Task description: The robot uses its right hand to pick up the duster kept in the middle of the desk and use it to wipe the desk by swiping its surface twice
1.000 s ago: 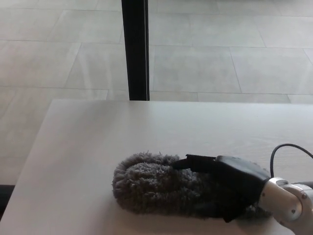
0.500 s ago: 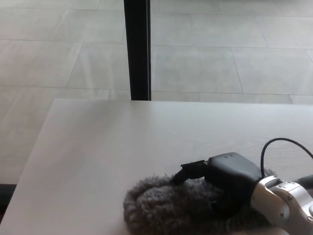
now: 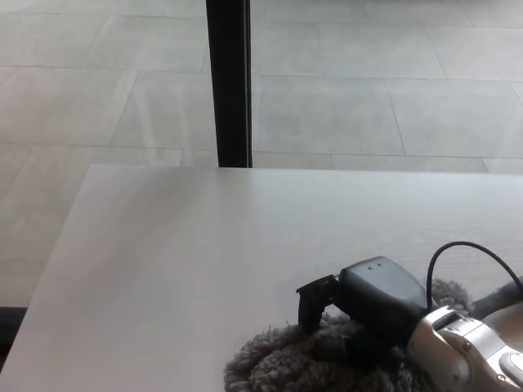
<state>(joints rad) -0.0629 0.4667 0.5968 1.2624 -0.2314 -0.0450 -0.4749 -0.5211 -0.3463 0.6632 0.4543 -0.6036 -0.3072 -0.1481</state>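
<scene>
The duster (image 3: 327, 363), a grey shaggy pad, lies flat on the desk (image 3: 188, 253) at the lower right of the frame, its near part cut off by the bottom edge of the picture. The right hand (image 3: 368, 306) sits on top of it, black fingers curled down into the pile and clamped on the duster, one finger (image 3: 313, 302) hooked over its upper-left edge. The silver wrist and a looping black cable trail off toward the lower right corner. The left hand does not show.

By my judgement the step in hand is a swipe across the surface. To do it well, the hand should keep a flat, even press so the whole underside of the pad drags on the wood rather than riding up on one edge, and the grip should stay firm enough that the soft pile does not slip out from under the fingers. A straight, steady stroke would cover more than a short arc.

The desk is bare: pale wood runs open to the left and toward the top of the frame, with nothing standing in the way. Its far edge lies across the middle of the picture and its left edge slants down to the lower left; beyond both are the tiled floor and a black upright post (image 3: 227, 82). A stroke should stop short of those edges.
</scene>
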